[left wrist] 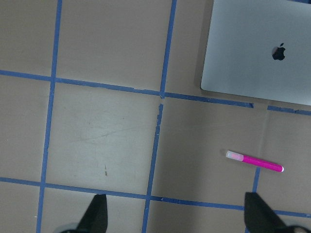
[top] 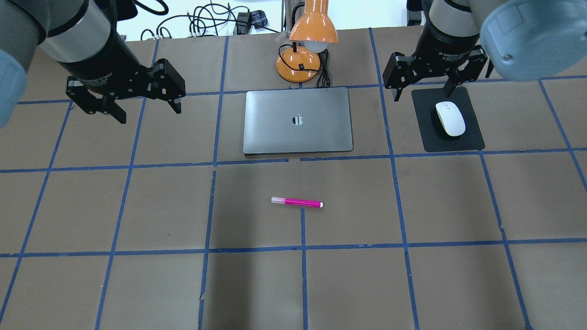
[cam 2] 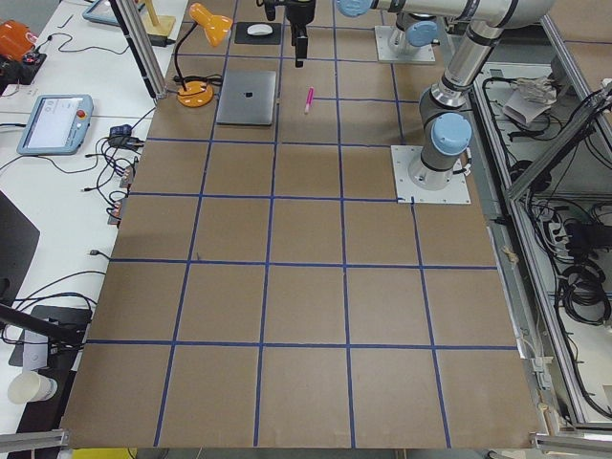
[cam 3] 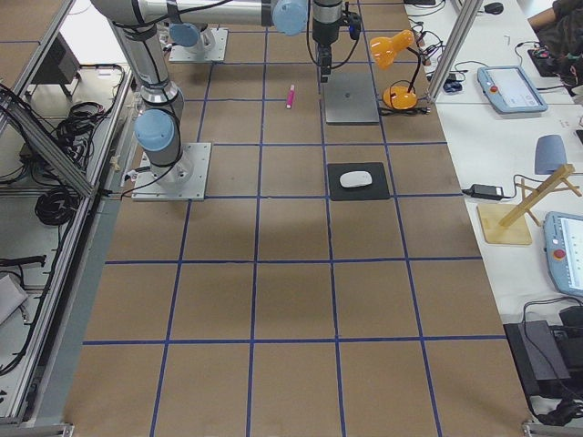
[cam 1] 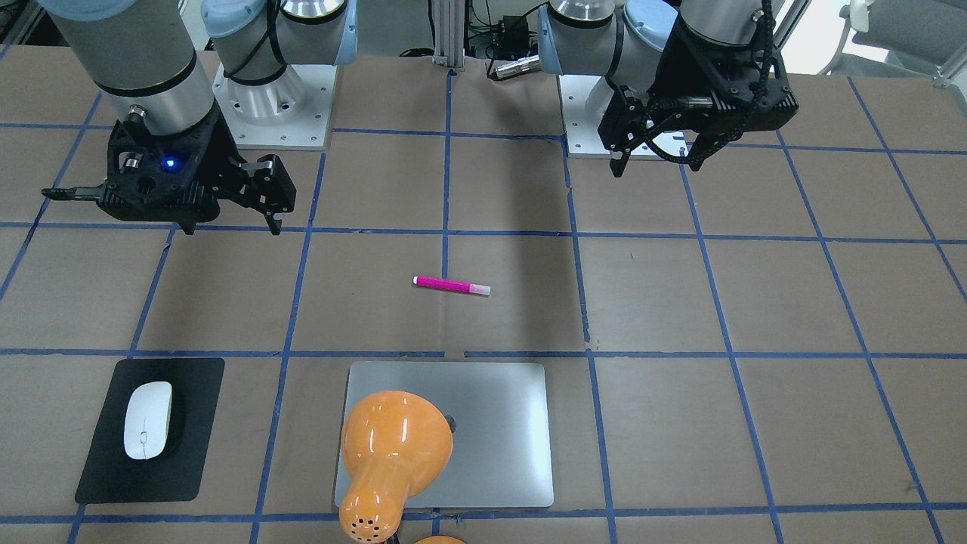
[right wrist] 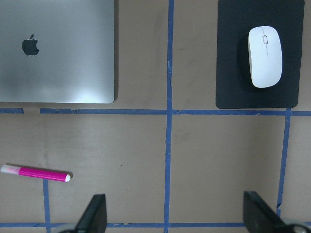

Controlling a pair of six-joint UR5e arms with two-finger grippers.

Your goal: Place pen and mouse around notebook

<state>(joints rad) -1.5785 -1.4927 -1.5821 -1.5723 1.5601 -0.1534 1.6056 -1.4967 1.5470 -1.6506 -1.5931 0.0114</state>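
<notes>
The magenta pen (top: 297,202) lies flat on the brown table, on the robot's side of the notebook (top: 284,133), a closed silver-grey laptop. The white mouse (top: 450,118) rests on a black pad (top: 458,142) to the notebook's right. My left gripper (top: 149,114) hangs open and empty above the table, left of the notebook. My right gripper (top: 422,94) hangs open and empty above the pad's near left corner, short of the mouse. The left wrist view shows the pen (left wrist: 254,161) and notebook (left wrist: 252,53); the right wrist view shows the mouse (right wrist: 265,56) and pen (right wrist: 35,172).
An orange desk lamp (top: 302,55) with its cord stands just beyond the notebook's far edge. Blue tape lines grid the brown tabletop. Both arm bases (cam 1: 276,106) sit at the robot's side.
</notes>
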